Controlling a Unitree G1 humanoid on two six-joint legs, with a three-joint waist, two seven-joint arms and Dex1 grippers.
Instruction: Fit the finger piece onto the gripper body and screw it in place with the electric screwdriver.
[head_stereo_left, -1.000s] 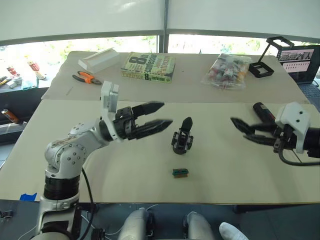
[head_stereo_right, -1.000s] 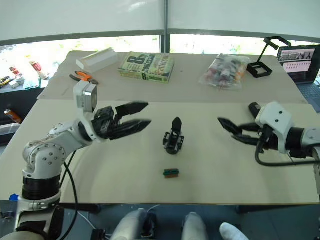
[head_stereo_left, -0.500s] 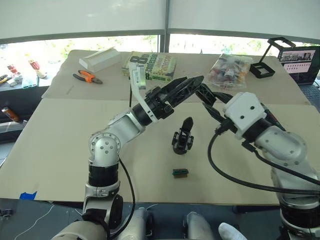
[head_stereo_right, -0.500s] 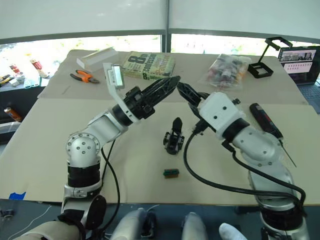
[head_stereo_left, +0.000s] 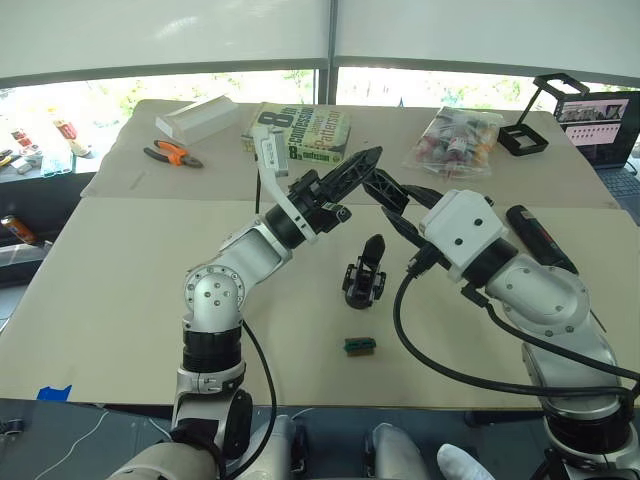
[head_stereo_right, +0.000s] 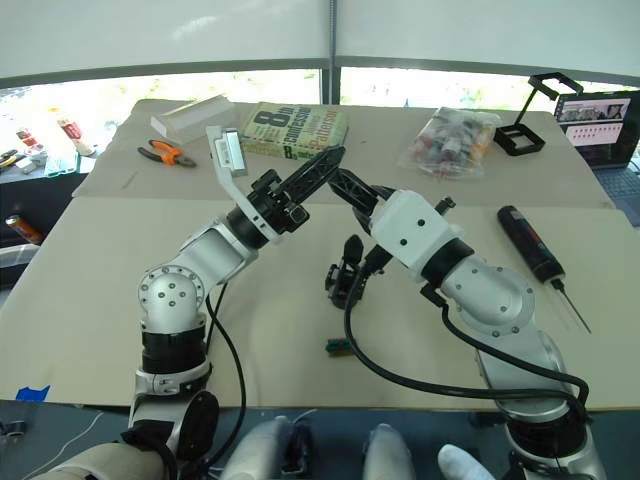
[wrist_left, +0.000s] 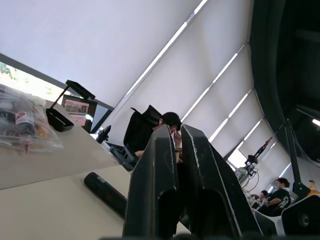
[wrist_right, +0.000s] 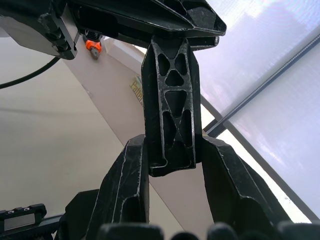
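Above the table (head_stereo_left: 120, 300), finger piece (wrist_right: 170, 120) clamped between both claws, left (head_stereo_left: 362, 163) and right (head_stereo_left: 385, 188); gripper body (head_stereo_left: 364, 275) unfitted, electric screwdriver (head_stereo_left: 535, 235) untouched.

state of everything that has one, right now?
finger piece: in the air, between both grippers.
left gripper: shut on finger piece's one end.
right gripper: shut on its other end.
gripper body: on the table, one finger fitted, untouched.
screwdriver: lying on the table, untouched.
book: closed.
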